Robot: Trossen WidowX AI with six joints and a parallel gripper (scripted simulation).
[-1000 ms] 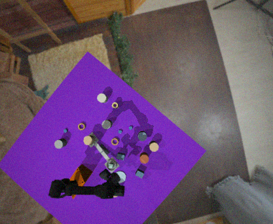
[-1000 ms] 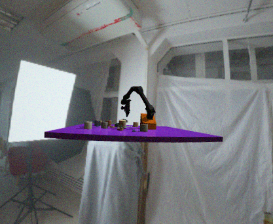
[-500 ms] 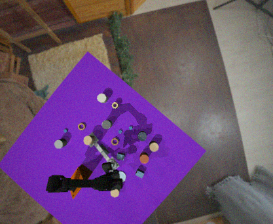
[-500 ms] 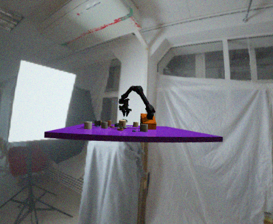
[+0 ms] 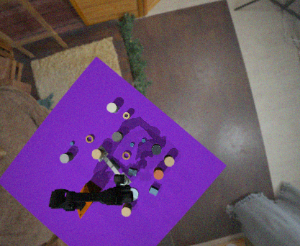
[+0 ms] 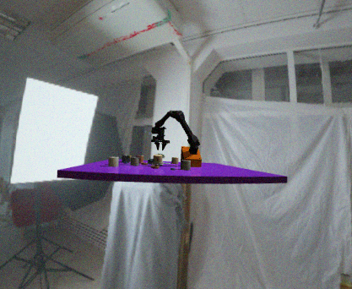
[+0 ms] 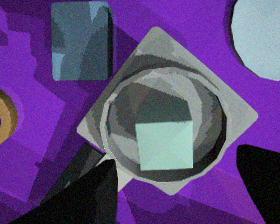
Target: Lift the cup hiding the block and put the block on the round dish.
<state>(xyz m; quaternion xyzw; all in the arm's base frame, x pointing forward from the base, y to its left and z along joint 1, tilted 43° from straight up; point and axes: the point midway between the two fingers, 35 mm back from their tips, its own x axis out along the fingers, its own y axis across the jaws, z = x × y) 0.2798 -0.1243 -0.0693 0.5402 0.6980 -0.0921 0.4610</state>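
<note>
Grey cylinders: two; one (image 5: 65,157) (image 6: 186,165) standing alone left of the balance (image 5: 111,166) (image 7: 241,116), one just beyond it.
Rings: three; one (image 5: 86,139) left of the balance, one (image 5: 123,115) well beyond it, one (image 5: 123,155) (image 7: 10,117) just right of its beam.
Cup on the balance: one (image 5: 97,154) (image 6: 158,160), upright on the balance's left end.
Pale cylinder: one (image 5: 111,107) (image 6: 113,161), well beyond the balance.
Block: one pale green block (image 7: 165,146), uncovered, in the round hollow at the balance's right end.
Gripper: one (image 5: 121,179) (image 6: 160,149) (image 7: 176,156), above that same end, fingers spread partway (nothing pinched, the block sits lower down).
Other tan cup: one (image 5: 126,211) (image 6: 175,160), upright on the table, off the balance and past its right end.
Dish: one (image 5: 135,194) (image 7: 263,37), near the balance's right end, with no cup over it.
Blue blocks: two; one (image 5: 132,171) (image 7: 81,42) just beside the balance's right end, one (image 5: 153,190) farther right of it.
Orange cylinder: one (image 5: 158,174) (image 6: 141,159), right of the balance.
</note>
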